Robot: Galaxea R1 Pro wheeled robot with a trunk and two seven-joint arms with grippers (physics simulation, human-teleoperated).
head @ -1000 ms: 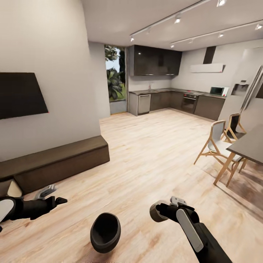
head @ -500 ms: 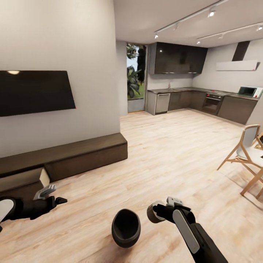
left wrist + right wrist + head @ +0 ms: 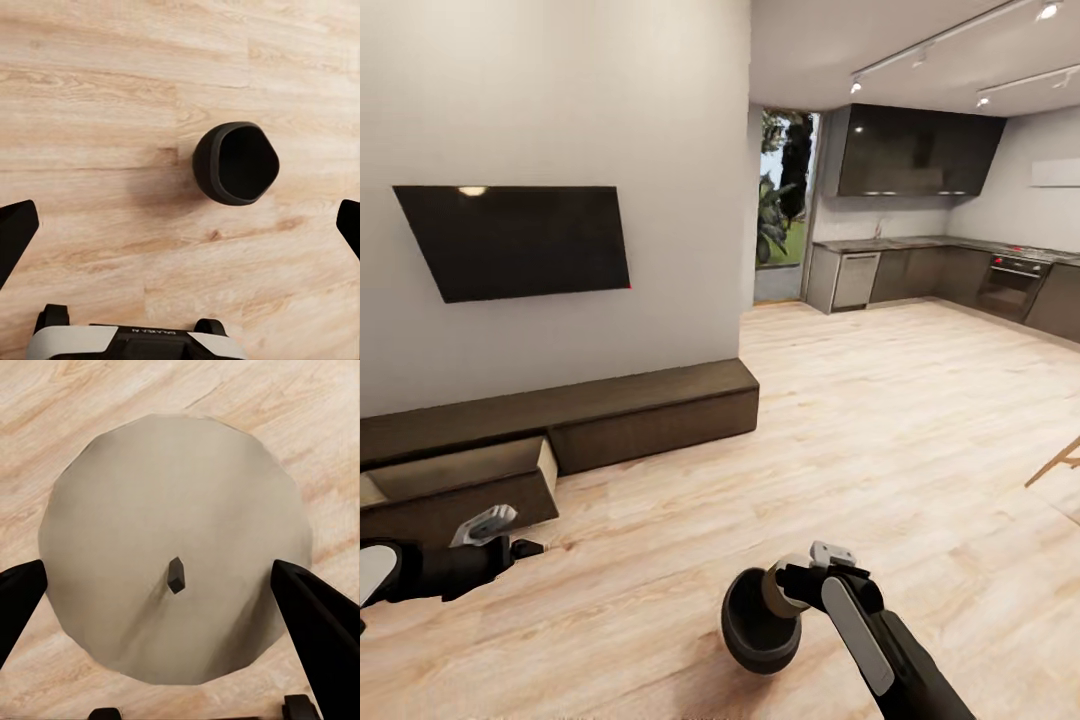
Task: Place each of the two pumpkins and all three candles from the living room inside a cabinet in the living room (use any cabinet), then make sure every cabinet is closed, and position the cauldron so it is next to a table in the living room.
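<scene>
The black cauldron [image 3: 752, 628] stands upright on the wood floor, its mouth facing up toward me, just left of my right gripper [image 3: 782, 586]. That gripper is shut on a cream candle [image 3: 771, 590]; in the right wrist view the candle [image 3: 142, 540] with its dark wick sits between both fingers. My left gripper [image 3: 515, 532] hovers open above the floor at the lower left, and in its wrist view the cauldron [image 3: 236, 163] stands on the floor beyond the spread fingers. The long dark cabinet [image 3: 655, 408] runs along the wall, with one drawer [image 3: 460, 482] pulled open at its left.
A black TV [image 3: 520, 240] hangs above the cabinet. The grey kitchen [image 3: 920, 270] lies at the far right, past a wide stretch of wood floor. A chair leg [image 3: 1055, 460] pokes in at the right edge.
The camera has swung left, so the cabinet, its open drawer and the TV slide rightward into view and the table and chairs leave. Both arms hold their pose; the candle stays gripped.
</scene>
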